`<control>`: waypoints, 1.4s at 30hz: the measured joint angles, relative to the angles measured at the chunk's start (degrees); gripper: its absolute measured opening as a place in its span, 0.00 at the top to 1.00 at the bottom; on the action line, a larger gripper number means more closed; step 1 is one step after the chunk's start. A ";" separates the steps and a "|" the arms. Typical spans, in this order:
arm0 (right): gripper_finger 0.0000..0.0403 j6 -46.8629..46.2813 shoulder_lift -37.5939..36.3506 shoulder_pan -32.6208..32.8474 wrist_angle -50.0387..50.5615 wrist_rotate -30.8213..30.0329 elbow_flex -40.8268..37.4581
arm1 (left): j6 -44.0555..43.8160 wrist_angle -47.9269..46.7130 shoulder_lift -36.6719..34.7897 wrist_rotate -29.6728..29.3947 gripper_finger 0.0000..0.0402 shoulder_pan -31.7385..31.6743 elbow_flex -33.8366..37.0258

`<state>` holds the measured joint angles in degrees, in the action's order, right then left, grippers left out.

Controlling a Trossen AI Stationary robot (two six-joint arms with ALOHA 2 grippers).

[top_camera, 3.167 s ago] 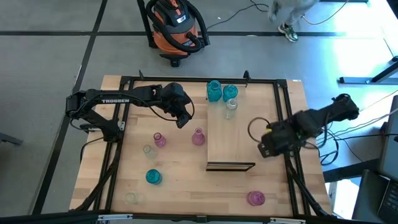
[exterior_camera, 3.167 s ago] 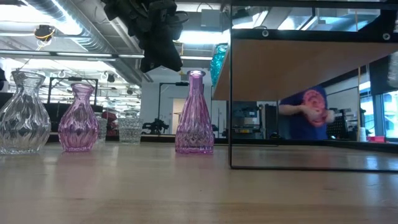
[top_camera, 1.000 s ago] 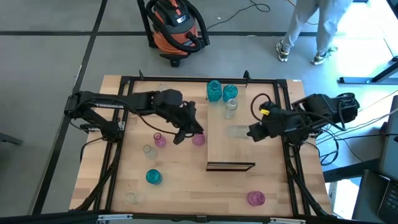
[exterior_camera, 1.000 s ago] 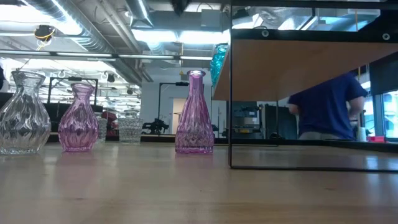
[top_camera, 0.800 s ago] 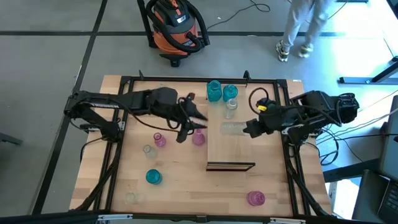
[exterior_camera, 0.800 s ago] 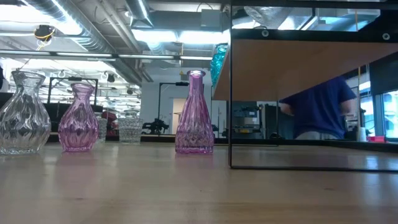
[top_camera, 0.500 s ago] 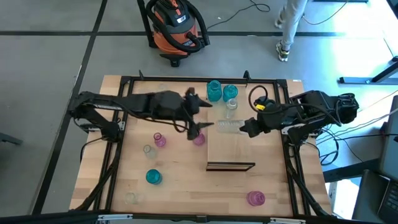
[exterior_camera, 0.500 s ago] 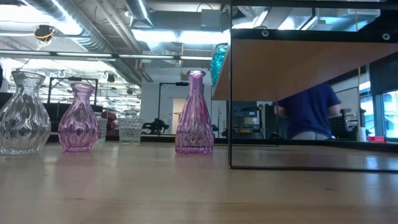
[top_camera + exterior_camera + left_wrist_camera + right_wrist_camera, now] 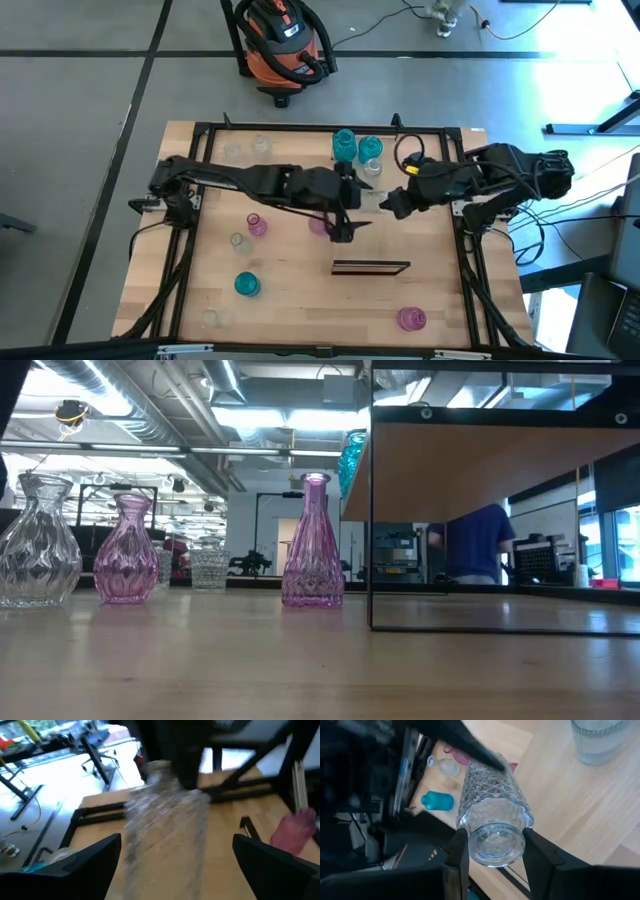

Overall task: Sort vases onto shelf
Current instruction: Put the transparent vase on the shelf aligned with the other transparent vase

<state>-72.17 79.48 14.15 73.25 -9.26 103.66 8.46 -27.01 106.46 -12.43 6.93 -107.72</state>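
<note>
A clear diamond-cut vase [image 9: 492, 800] lies on its side in the air above the shelf [image 9: 385, 242], a light-wood board on a black frame. My right gripper [image 9: 495, 855] is shut on it, coming from the table's right [image 9: 388, 203]. My left gripper [image 9: 349, 203] reaches over from the left and is wide open. Its two fingers [image 9: 95, 862] stand on either side of the vase's other end [image 9: 162, 820], with a gap on each side. Two teal vases [image 9: 345, 147] and a clear one [image 9: 372, 170] stand on the shelf's far end. My right gripper pinches the clear vase's round wall at its narrow neck end [image 9: 470, 832] between its two fingers. The fingers come from the table's right, slanting down. The vase points away from them toward the left arm, lifted clear of the shelf and lying roughly level.
On the tabletop left of the shelf stand a tall pink vase [image 9: 313, 542], a smaller pink one [image 9: 256, 225], a clear one [image 9: 238, 242] and a teal one [image 9: 246, 284]. A pink vase [image 9: 411, 319] stands near the front right. A person moves in the room behind.
My left gripper has swung toward the table's right, from the tall pink vase over to the shelf. It has rolled and opened wide, and its fingers now flank the clear vase. My right gripper has eased the level vase a little toward the left.
</note>
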 joint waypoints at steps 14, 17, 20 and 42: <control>0.71 5.20 1.86 -3.74 -3.48 4.64 -0.06 | 2.34 -10.16 5.01 -7.69 0.06 -0.57 -7.12; 0.71 5.84 2.15 -3.80 -3.43 4.79 -0.04 | 2.10 -10.36 5.06 -7.42 0.07 -0.93 -7.11; 0.71 6.11 2.19 -3.80 -3.41 4.77 -0.04 | 0.12 -12.06 5.04 -6.91 0.11 -0.98 -7.11; 0.67 7.98 2.05 -3.80 -4.70 3.43 -0.04 | -10.05 -15.24 5.04 -6.62 0.40 -0.91 -7.09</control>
<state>-64.19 81.53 10.35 68.55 -5.83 103.61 -1.60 -42.25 111.50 -19.04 6.02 -114.80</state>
